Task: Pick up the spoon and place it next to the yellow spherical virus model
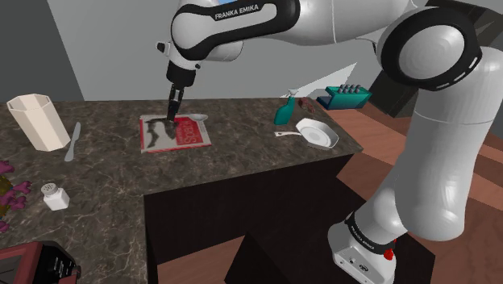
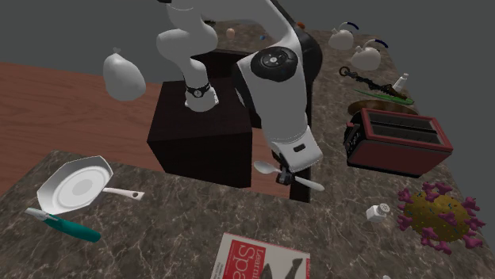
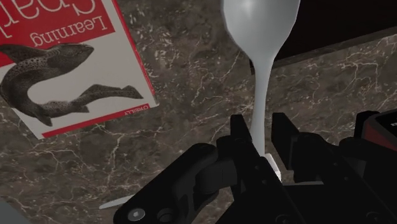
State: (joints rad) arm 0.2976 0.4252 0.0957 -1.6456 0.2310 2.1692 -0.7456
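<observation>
My black gripper [image 3: 259,127] is shut on the thin handle of a white spoon [image 3: 261,38], whose bowl sticks out ahead of the fingers. In the shoulder view the gripper [image 1: 172,111] hangs over the far edge of a red-and-white book [image 1: 173,133], with the spoon's bowl [image 1: 197,118] poking out to its right. In the second exterior view the gripper [image 2: 287,176] holds the spoon [image 2: 268,167] level above the dark marble counter [image 2: 174,214]. The yellow virus model [image 2: 440,214] with purple spikes lies on the counter towards that view's right; some of its spikes [image 1: 10,194] show at the shoulder view's left edge.
A white salt shaker [image 2: 377,211] stands between the gripper and the virus model. A red toaster [image 2: 400,141] sits behind it. A white frying pan [image 1: 316,132] and a teal-handled tool [image 1: 283,112] lie near the counter's right end, a white ribbed container [image 1: 36,121] and a pale utensil [image 1: 72,141] at its left.
</observation>
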